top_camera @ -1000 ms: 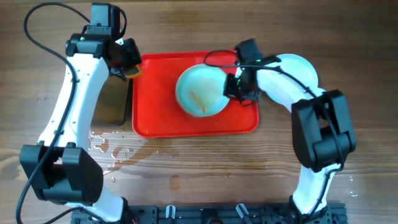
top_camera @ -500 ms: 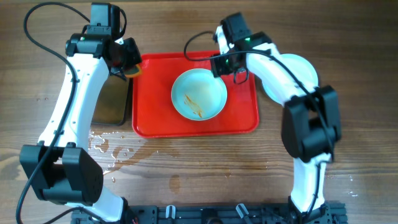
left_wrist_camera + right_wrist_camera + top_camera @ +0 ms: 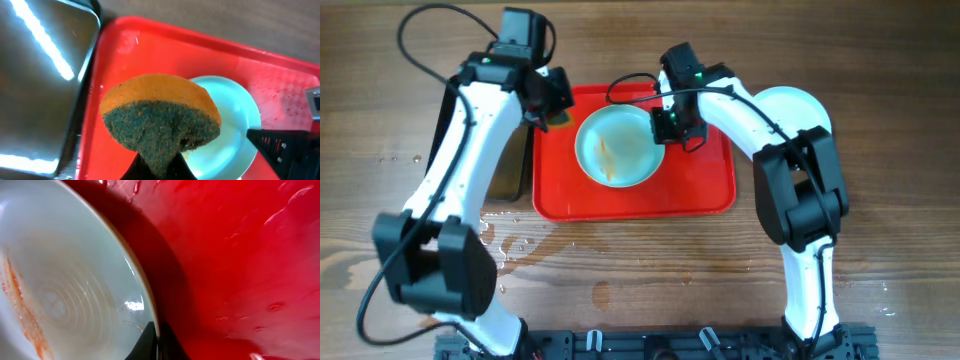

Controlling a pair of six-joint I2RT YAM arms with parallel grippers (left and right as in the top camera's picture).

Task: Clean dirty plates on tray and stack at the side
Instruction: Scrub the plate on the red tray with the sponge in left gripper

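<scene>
A pale mint plate (image 3: 610, 150) with orange-red sauce streaks sits tilted on the red tray (image 3: 700, 185). My right gripper (image 3: 665, 125) is shut on its right rim; in the right wrist view the jaws (image 3: 157, 342) pinch the rim of the plate (image 3: 65, 280) above the tray (image 3: 240, 255). My left gripper (image 3: 552, 100) is shut on an orange and green sponge (image 3: 160, 117), held above the tray's (image 3: 145, 50) left end, just left of the plate (image 3: 232, 127). Clean plates (image 3: 795, 105) lie stacked on the table right of the tray.
A black metal pan (image 3: 508, 175) lies left of the tray, partly under my left arm; it fills the left of the left wrist view (image 3: 40, 75). Water puddles (image 3: 490, 235) spread over the wooden table in front of the pan.
My right gripper has shifted the plate left on the tray and tilted it. My left arm has swung right with the sponge, from over the pan to the tray's left end.
</scene>
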